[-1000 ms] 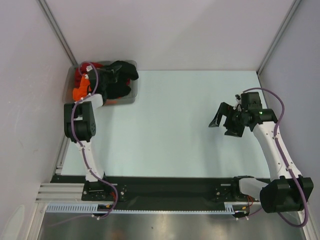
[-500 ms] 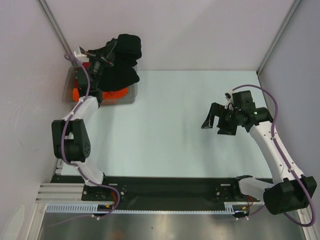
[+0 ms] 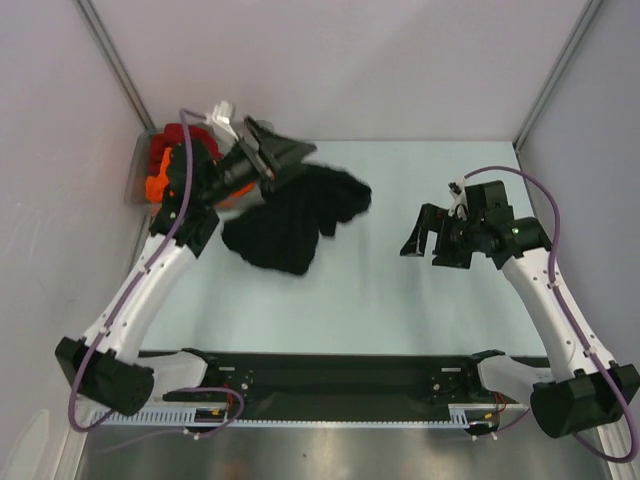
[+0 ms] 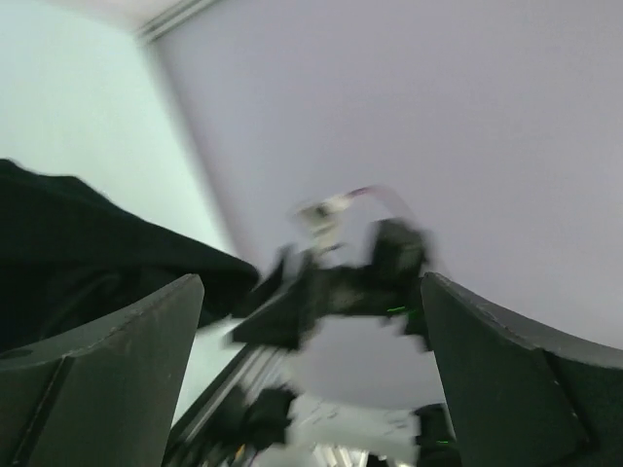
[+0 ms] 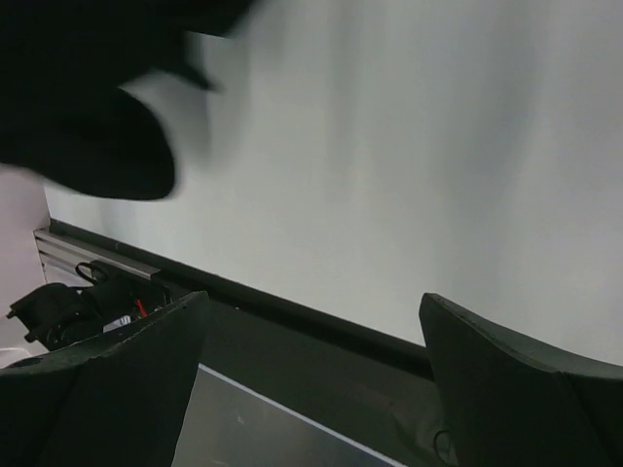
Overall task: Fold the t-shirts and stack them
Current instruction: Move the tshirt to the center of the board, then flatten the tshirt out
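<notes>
We see a black t-shirt in a crumpled, uneven bundle in mid-air above the pale bench, left of centre (its edges are blurred). At its far edge the left end effector is spread wide, gripping nothing. The right end effector hovers well apart, also released. An orange t-shirt and a red t-shirt sit bunched in the bin at the far left corner.

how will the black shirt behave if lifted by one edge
Likely floppy: the black shirt is crumpled into uneven lumps and folds. It would probably drape and sag from the grip, and bunch up rather than slide if pushed.
</notes>
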Controlling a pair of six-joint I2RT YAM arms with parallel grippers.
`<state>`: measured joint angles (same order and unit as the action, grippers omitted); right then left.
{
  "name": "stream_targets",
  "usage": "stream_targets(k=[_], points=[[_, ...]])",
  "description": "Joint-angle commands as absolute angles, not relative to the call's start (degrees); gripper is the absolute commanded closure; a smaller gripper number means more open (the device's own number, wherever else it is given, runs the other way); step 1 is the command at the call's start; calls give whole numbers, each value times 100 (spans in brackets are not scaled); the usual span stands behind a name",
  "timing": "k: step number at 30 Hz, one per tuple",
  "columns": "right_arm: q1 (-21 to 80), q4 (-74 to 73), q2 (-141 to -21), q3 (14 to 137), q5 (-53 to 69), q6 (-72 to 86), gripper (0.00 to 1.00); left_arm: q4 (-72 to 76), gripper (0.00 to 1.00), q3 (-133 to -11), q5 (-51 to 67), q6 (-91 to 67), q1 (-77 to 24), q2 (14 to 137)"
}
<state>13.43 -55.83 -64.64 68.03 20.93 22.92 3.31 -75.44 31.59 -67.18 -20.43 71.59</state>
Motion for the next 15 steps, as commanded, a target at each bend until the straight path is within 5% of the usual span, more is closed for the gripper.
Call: stream_targets(k=[1,8,15], points=[[1380,-5704,-6135,6549,2188,2417,4,-2036,1,-6436,2430,-5328,-2319,6674],[1634,-5030,-6213,5784,2549,2820,5,-3023,21,-4274,1713,-5009,-2848,5476],[2057,-4123,-7531,5809,2391,2918,19,-3857,11,-3463,961,-5290,-2786,5307]])
